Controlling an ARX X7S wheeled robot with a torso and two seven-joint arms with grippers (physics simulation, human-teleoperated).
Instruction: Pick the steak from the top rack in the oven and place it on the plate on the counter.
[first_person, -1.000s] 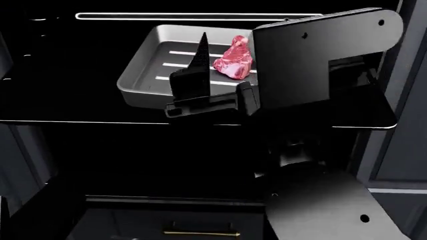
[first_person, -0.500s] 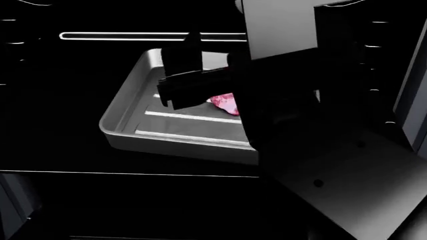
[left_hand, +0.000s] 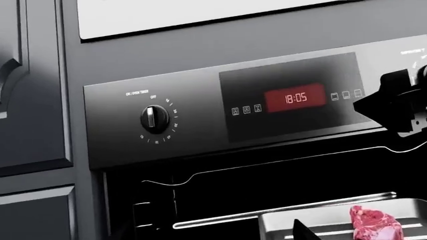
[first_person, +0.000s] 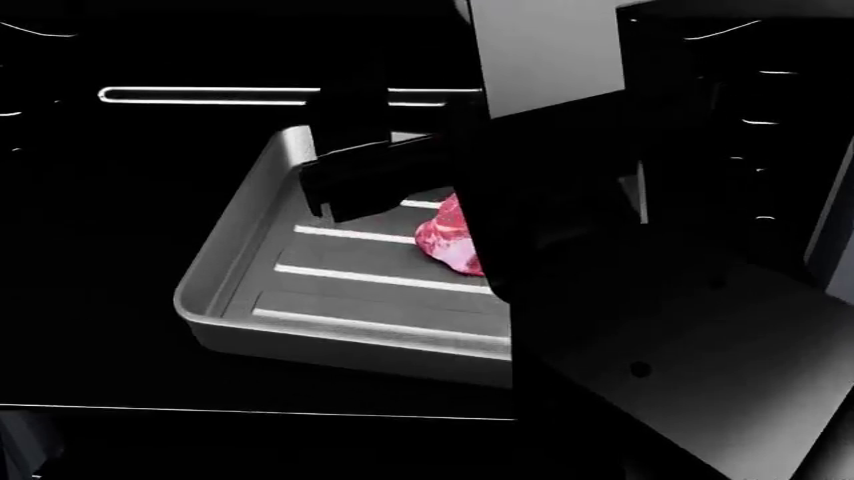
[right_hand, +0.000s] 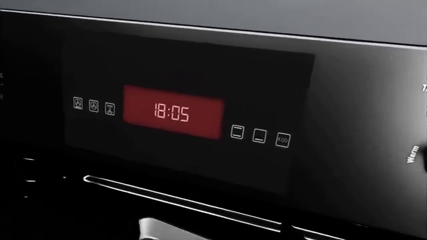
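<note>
Steak (first_person: 450, 243) lies in tray (first_person: 234, 260) for oven (left_hand: 280, 175) cooking; right gripper (first_person: 387, 165) poised above tray (finger spacing hidden, cannot tell).

The steak (first_person: 451, 240) is a raw red-pink piece with white marbling, lying inside the oven (first_person: 160, 60) on a grey ridged tray (first_person: 240, 260) toward the tray's right side. In the head view only its left part shows; the rest is hidden behind a dark arm, so its full outline cannot be told. In the left wrist view the steak (left_hand: 375, 224) appears lumpy, its paler pink top below the tray's back rim. The oven is open, its cavity black, with thin silvery wire rails along its walls. Its dark control panel (right_hand: 190, 115) shows a red display reading 18:05, with a round knob (left_hand: 155, 119) beside it.
</note>
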